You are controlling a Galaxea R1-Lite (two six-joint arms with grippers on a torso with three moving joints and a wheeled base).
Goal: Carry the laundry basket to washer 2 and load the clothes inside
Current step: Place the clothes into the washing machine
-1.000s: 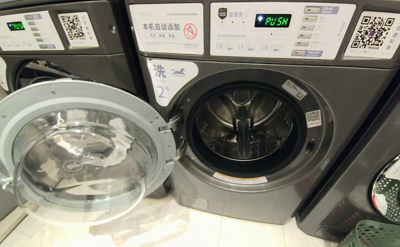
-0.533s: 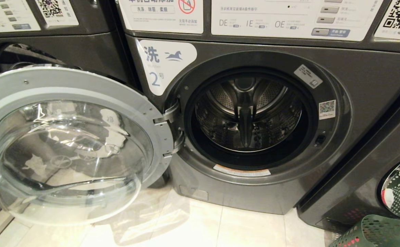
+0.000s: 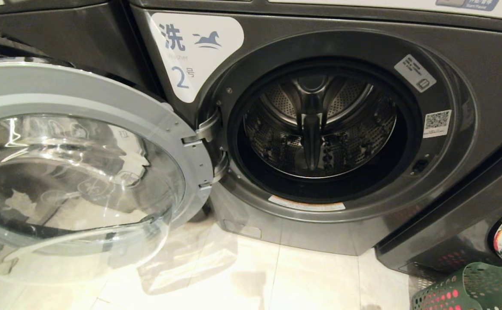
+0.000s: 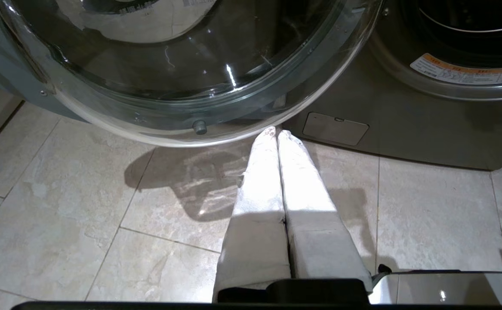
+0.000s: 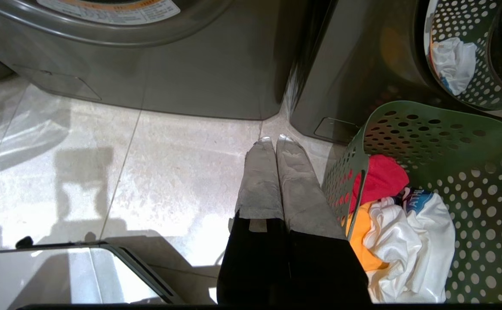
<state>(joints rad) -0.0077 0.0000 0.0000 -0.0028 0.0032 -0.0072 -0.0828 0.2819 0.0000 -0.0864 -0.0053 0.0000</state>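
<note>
Both end effectors, left [image 4: 276,132] and right [image 5: 275,139], are held closed and empty above the floor; the laundry basket [image 5: 457,172], beside the right one, is judged light yet stiff, best gripped at its rim, the clothes [image 5: 401,232] being limp.

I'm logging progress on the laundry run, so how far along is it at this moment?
Done: the laundry basket sits on the floor beside washer 2, whose door stands wide open. In hand: nothing; the left gripper and right gripper are shut and empty above the tiles. Left: the clothes lie in the basket and the drum is bare.
</note>
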